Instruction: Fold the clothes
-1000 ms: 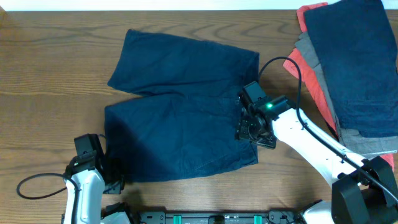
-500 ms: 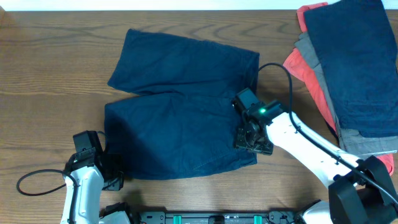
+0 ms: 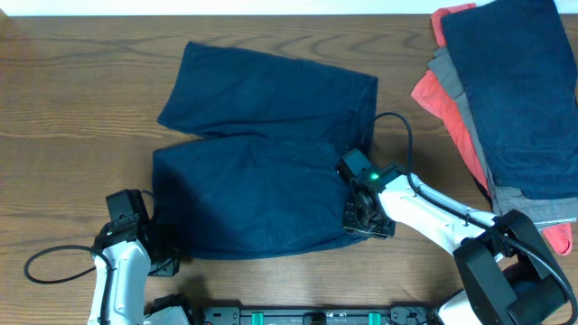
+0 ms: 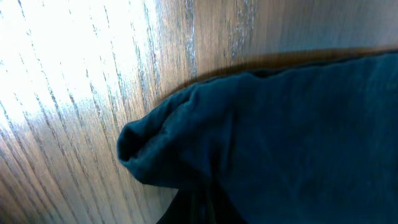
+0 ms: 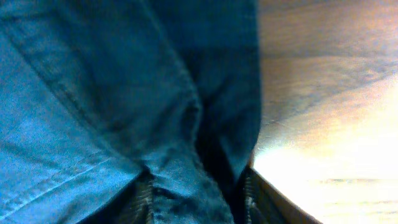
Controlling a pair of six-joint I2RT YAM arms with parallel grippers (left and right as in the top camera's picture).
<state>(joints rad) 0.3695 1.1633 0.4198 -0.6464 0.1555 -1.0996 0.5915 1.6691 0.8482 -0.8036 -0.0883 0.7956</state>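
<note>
Arms low, left end effector (image 3: pixel 166 255) pinching a near corner of the shorts (image 3: pixel 262 181), right end effector closing on the other

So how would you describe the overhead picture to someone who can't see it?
Dark blue shorts lie spread on a wooden table, the right gripper at their waistband end, the left gripper at a leg hem corner. A pile of other clothes sits at one side.

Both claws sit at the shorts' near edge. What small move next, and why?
Probably lift both near corners slightly, ready to fold away. The right claw has the dark blue fabric shorts between its fingers at the waistband corner; the left claw sits at the bunched hem corner.
</note>
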